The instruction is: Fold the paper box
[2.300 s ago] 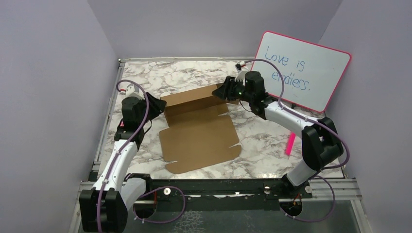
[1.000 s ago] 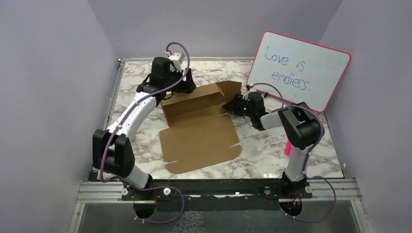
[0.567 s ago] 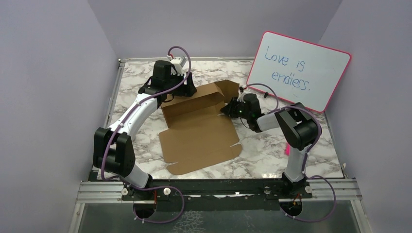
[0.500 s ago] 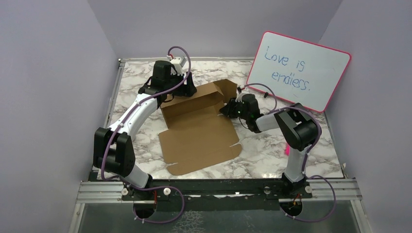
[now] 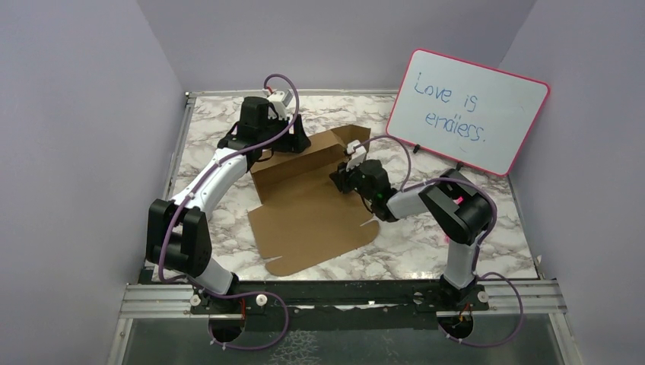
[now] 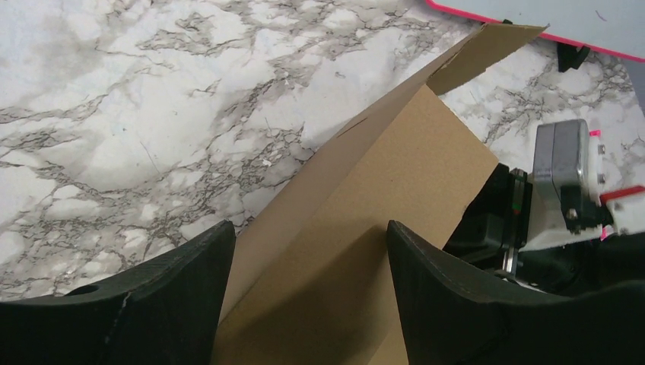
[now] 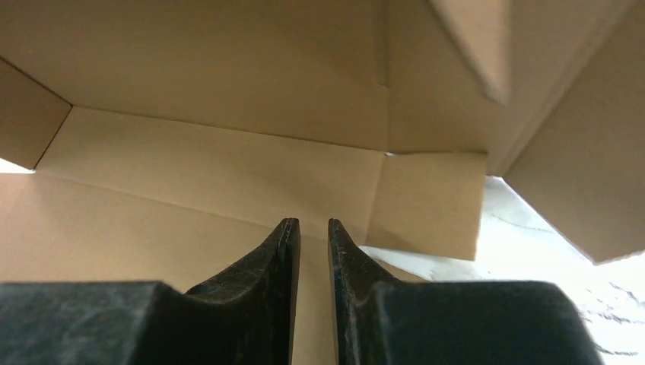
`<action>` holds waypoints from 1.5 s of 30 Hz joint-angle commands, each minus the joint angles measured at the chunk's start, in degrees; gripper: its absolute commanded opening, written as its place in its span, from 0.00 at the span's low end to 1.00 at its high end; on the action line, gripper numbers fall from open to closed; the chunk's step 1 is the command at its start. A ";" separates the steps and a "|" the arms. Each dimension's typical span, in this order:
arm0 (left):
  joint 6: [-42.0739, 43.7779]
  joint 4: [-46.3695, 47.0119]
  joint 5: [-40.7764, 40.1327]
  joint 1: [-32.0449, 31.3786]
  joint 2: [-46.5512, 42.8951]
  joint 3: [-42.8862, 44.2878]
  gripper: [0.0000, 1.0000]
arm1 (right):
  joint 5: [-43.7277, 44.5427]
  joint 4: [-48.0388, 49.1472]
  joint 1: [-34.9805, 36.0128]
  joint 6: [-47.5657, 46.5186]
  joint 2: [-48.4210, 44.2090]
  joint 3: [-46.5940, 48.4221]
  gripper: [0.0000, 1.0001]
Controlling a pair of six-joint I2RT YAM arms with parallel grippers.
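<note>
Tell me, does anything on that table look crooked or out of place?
Only mildly. The paper box lies skewed to the table edges, half folded: back wall raised, front panel flat. The whiteboard leans at a tilt at the back right. Nothing looks spilled or torn.

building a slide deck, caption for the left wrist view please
Left tool open over the raised back wall of the cardboard box on a marble table

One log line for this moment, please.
paper box: back wall up | left gripper: open, astride wall | right gripper: narrow gap, inside box
</note>
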 commanded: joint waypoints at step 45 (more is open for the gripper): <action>-0.90 -0.31 4.74 -0.22 1.29 -0.73 0.73 | -6.59 16.93 -4.79 13.03 7.18 -0.92 0.25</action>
